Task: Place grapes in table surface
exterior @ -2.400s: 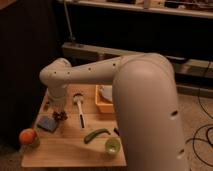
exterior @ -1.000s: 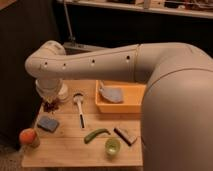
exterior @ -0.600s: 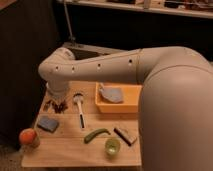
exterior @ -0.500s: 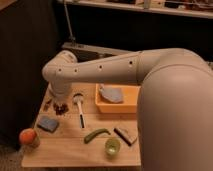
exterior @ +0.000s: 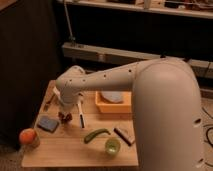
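The grapes [exterior: 64, 117], a small dark bunch, hang at the tip of my gripper [exterior: 64, 113] at the table's left middle. They are just right of the blue sponge [exterior: 48, 123], above the wood. The gripper is shut on the grapes and points straight down from the white wrist [exterior: 74, 89]. The light tan table surface [exterior: 70, 151] lies beneath. The arm hides the table's right edge.
An orange-yellow bin [exterior: 101, 106] with a grey object in it stands at the back middle. A white-handled utensil [exterior: 81, 115], a green curved vegetable [exterior: 96, 135], a green cup [exterior: 112, 146] and a dark bar [exterior: 124, 135] lie to the right. An orange fruit [exterior: 28, 136] sits front left.
The gripper has moved only slightly with the grapes, staying near the blue sponge. Nothing else on the table has moved.
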Available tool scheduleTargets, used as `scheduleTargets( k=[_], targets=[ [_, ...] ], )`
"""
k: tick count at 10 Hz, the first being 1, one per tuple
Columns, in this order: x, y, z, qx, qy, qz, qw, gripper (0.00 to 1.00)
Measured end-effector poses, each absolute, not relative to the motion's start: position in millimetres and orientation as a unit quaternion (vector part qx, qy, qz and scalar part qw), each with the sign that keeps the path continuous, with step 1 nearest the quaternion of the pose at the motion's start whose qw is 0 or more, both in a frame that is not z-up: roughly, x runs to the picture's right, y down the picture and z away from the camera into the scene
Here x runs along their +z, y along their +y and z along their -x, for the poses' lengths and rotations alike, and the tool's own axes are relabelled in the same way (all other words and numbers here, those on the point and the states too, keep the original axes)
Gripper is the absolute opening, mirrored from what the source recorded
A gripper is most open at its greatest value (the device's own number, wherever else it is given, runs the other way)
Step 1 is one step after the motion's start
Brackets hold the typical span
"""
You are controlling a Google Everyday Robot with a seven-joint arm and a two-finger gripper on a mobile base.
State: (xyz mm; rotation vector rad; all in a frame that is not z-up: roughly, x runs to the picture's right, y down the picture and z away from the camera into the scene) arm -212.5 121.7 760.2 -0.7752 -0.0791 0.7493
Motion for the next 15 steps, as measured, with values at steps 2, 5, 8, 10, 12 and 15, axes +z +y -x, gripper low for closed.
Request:
scheduleTargets(
  k=[2, 5, 8, 10, 12, 15],
  targets=[
    [776, 140, 210, 0.360, -0.033, 0.405, 0.840, 0.00],
    [784, 154, 214, 0.351, -0.002, 0.437, 0.828, 0.25],
    [792, 169, 219, 0.329, 0.050, 0.470, 0.818, 0.69],
    [794, 173, 219, 0.331, 0.060, 0.474, 0.814, 0.80],
    [795, 172, 217, 0.332, 0.061, 0.473, 0.813, 0.80],
    [794, 173, 218, 0.331, 0.061, 0.474, 0.814, 0.80]
  ],
)
